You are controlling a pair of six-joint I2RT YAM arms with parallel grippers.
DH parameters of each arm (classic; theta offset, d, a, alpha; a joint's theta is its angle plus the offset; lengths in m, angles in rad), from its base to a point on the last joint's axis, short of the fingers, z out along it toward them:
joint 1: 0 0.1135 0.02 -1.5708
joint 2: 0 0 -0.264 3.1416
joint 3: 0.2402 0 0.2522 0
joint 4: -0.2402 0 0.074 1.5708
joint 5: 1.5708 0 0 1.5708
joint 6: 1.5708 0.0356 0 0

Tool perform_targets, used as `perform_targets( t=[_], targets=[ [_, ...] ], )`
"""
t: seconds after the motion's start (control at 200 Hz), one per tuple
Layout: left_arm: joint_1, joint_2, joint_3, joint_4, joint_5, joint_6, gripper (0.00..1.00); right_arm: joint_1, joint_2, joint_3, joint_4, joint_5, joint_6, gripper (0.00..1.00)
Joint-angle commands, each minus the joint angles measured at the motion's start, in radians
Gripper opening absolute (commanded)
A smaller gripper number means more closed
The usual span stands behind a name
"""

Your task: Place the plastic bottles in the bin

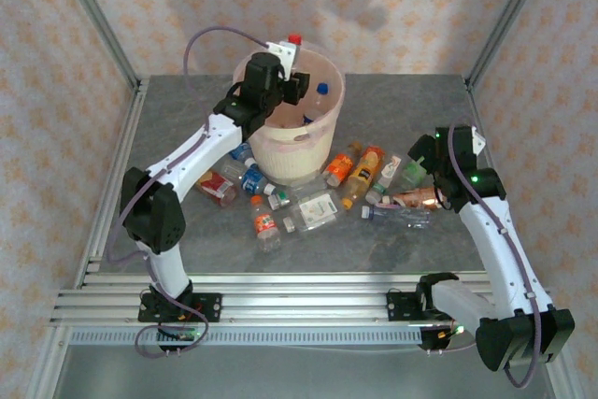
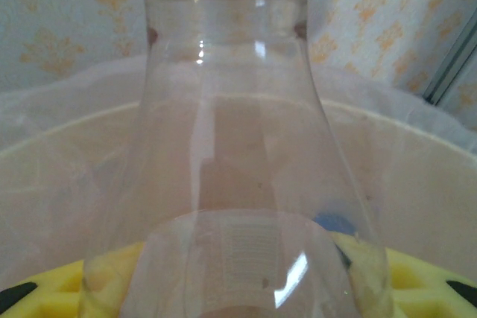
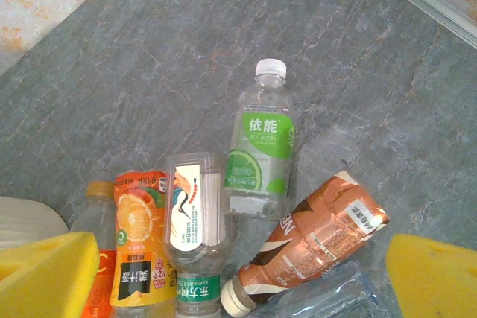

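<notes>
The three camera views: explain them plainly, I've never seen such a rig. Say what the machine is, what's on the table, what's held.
Two robot arms are bolted at the near edge of a table. The top picture looks down from above and behind them; the other two come from wrist cameras. Plastic bottles lie on it beside a cream bin. The left claw is shut on a clear red-capped bottle above the bin. The right claw hangs open over bottles on the right, holding nothing.

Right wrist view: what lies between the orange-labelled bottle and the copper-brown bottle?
A clear plastic bottle with a white label, in the right wrist view.
</notes>
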Motion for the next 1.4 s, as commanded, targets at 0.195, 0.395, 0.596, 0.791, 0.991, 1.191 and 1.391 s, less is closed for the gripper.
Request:
perform_targets(
  t=[0.195, 0.395, 0.596, 0.791, 0.991, 1.191, 1.391],
  targets=[
    [0.028, 0.058, 0.020, -0.087, -0.052, -0.014, 0.51, 0.007, -0.017, -0.002, -0.040, 0.043, 0.009, 0.99],
    [0.033, 0.072, 0.018, -0.120, -0.063, -0.023, 0.59, 0.007, -0.013, -0.007, -0.040, 0.044, 0.010, 0.99],
    [0.034, 0.090, 0.027, -0.156, -0.072, -0.029, 0.67, 0.007, 0.002, -0.020, -0.043, 0.056, 0.021, 0.99],
    [0.036, 0.122, 0.045, -0.188, -0.092, -0.041, 0.78, 0.007, 0.011, -0.025, -0.046, 0.062, 0.025, 0.99],
    [0.036, 0.125, 0.074, -0.206, -0.102, -0.049, 0.84, 0.007, 0.013, -0.022, -0.046, 0.068, 0.022, 0.99],
    [0.036, 0.116, 0.119, -0.243, -0.108, -0.065, 0.83, 0.007, 0.031, -0.023, -0.058, 0.070, 0.026, 0.99],
    [0.033, 0.051, 0.159, -0.281, -0.099, -0.092, 0.85, 0.007, 0.054, -0.027, -0.131, 0.115, 0.056, 0.99]
  ],
)
